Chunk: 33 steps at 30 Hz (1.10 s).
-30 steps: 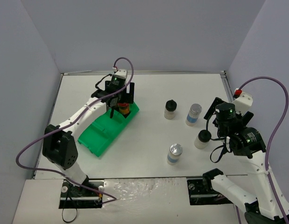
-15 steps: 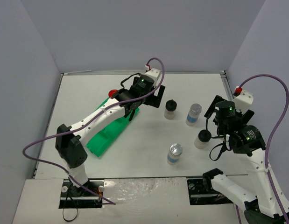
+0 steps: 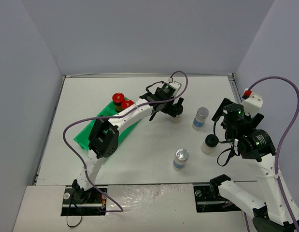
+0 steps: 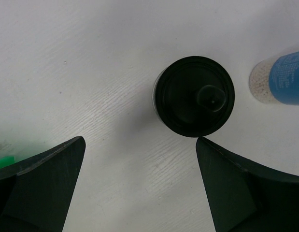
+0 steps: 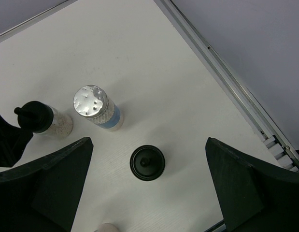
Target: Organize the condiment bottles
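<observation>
Two red-capped jars [image 3: 118,97] [image 3: 126,104] stand in the far end of the green tray [image 3: 86,136]. My left gripper [image 3: 171,107] is open and empty, hovering just near of a black-capped jar [image 3: 176,116]; its cap [image 4: 194,96] lies ahead of the gap [image 4: 140,141]. My right gripper [image 3: 220,137] is open and empty above the second black-capped jar [image 3: 210,143], whose cap [image 5: 147,162] lies well below the fingers [image 5: 149,141]. One silver-capped, blue-labelled jar [image 3: 200,118] [image 5: 97,105] stands between the arms. The other [image 3: 180,159] stands nearer the front.
A raised rail [image 3: 234,89] [image 5: 236,92] edges the table on the right, close to the right arm. Grey walls enclose the back and sides. A corner of the tray [image 4: 2,162] shows at the left wrist view's left edge.
My left arm has left the tray, where the second red-capped jar now stands free, and swung right to the far black-capped jar. The right arm has barely moved.
</observation>
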{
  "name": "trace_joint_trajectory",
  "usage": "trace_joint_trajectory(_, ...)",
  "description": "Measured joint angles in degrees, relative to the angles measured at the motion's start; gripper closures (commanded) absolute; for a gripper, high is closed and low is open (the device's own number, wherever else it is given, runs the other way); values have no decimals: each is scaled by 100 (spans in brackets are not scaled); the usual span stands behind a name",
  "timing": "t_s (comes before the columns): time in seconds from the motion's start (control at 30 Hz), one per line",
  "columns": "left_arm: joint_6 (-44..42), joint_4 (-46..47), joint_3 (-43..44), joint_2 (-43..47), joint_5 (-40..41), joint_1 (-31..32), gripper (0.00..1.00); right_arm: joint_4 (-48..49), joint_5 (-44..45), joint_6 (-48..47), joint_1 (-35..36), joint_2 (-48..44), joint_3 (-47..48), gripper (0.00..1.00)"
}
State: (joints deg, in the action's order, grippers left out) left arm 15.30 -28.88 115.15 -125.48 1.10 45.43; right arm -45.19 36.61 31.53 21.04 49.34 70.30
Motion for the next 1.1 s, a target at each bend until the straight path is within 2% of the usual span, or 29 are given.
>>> trace_joint_trajectory(0.53,33,975,14,-130,-870,-2,3,-23,-95,0,0,0,0,0)
trace_joint_trajectory(0.83,131,1102,236,-885,-964,-2,4,-145,-104,0,0,-42,0,0)
trace_joint_trajectory(0.93,153,1108,236,-957,-966,-2,9,-188,-106,0,0,-70,0,0)
trace_joint_trajectory(1.1,168,1345,150,-935,-960,-2,9,-212,-105,5,0,-87,0,0)
